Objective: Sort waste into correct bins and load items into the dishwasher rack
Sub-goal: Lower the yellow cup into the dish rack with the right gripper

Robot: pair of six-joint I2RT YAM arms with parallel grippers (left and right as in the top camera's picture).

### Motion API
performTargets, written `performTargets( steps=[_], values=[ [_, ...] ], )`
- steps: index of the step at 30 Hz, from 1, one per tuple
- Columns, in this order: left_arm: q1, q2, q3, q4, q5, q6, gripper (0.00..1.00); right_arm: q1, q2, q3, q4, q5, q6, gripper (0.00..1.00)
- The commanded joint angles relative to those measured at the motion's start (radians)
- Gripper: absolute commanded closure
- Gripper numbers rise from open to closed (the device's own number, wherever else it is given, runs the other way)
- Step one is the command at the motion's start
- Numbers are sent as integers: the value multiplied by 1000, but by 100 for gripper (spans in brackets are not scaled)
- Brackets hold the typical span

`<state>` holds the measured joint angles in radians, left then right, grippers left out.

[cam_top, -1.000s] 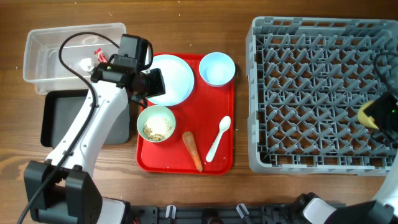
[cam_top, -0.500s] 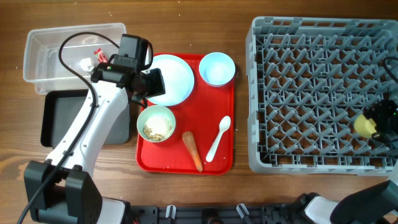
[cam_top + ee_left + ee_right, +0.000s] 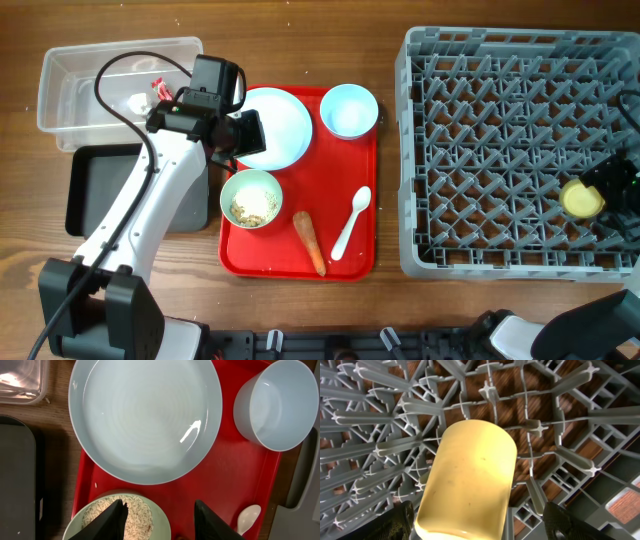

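Observation:
My right gripper (image 3: 480, 527) is open around the yellow cup (image 3: 470, 477), which rests bottom-up on the pegs of the grey dishwasher rack (image 3: 500, 150) near its right edge; the cup also shows in the overhead view (image 3: 582, 198). My left gripper (image 3: 160, 520) is open and empty above the red tray, between the white plate (image 3: 272, 125) and the pale green bowl (image 3: 251, 198) holding rice scraps (image 3: 137, 510). The pale blue bowl (image 3: 349, 110), carrot (image 3: 309, 242) and white spoon (image 3: 351, 222) lie on the tray. The red wrapper (image 3: 158, 88) and white scrap (image 3: 137, 101) lie in the clear tub (image 3: 60, 85).
The flat red serving tray (image 3: 330, 170) sits in the middle. The black tray (image 3: 90, 190) lies just below the clear tub at the left, partly under my left arm. The rack fills the right side of the wooden table.
My right gripper has carried the yellow cup a little down and left into the rack and its fingers now stand apart from it. The left arm has not moved.

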<state>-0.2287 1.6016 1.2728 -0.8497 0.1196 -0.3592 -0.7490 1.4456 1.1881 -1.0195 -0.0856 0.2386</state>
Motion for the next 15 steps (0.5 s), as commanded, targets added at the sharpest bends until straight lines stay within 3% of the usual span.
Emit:
performTargets(
  steps=[1,6,10,13,15],
  values=[
    [3,-18,3,-1,-13,16,56,-1,6,10,7,-28,10,16],
    [3,-18,3,-3,-13,16,56,-1,0,12,49,-140,14,15],
    [3,-18,3,-5,-13,16,56,-1,-50,19,31,-223,-42,22],
    [3,-18,3,-5,-13,16,56,-1,-87,19,5,-238,-66,37],
    [3,-18,3,-4,-13,16,56,-1,-90,19,-10,-238,-68,60]
  ],
)
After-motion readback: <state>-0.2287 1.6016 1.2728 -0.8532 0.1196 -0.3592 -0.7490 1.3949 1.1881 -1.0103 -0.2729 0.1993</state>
